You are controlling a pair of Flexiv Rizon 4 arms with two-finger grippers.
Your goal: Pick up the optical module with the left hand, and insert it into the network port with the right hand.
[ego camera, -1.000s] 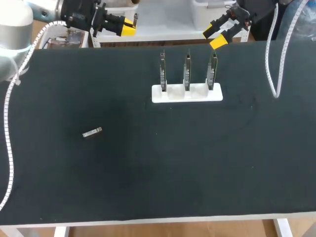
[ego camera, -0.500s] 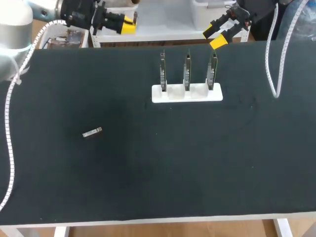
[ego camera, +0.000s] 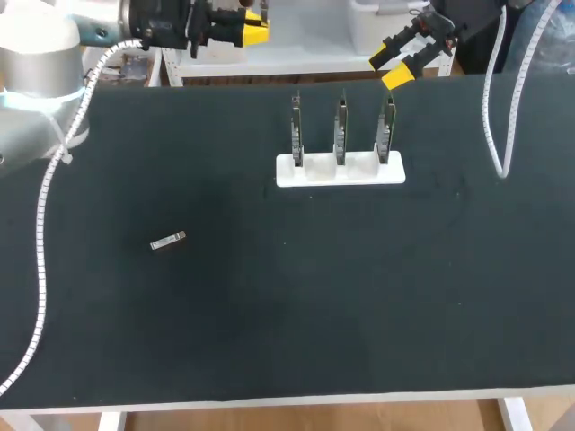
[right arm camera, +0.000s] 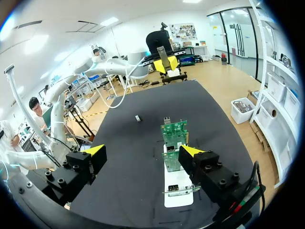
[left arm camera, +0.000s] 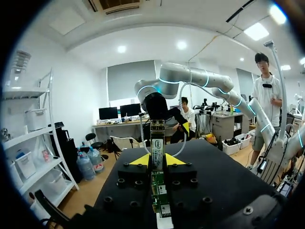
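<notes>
One optical module [ego camera: 168,241] lies flat on the black table [ego camera: 269,341], left of centre in the head view, alone and with nothing touching it. Three upright port boards [ego camera: 340,135] stand in a white holder [ego camera: 340,171] in the upper middle of the frame, well apart from the module; the ports themselves are too small to make out.

The left gripper [ego camera: 244,29] is at the upper left, out past the table's far edge and well away from the module. In its wrist view the yellow tips stand only a narrow gap apart and grip another module. The right gripper [ego camera: 398,65] hangs at the upper right, near the rightmost board, with its fingers spread wide and empty.

By my reading, only the pick-up is done so far. A module is picked up, so two steps are left: the held module must pass to the right claw, and then it must go into a port
</notes>
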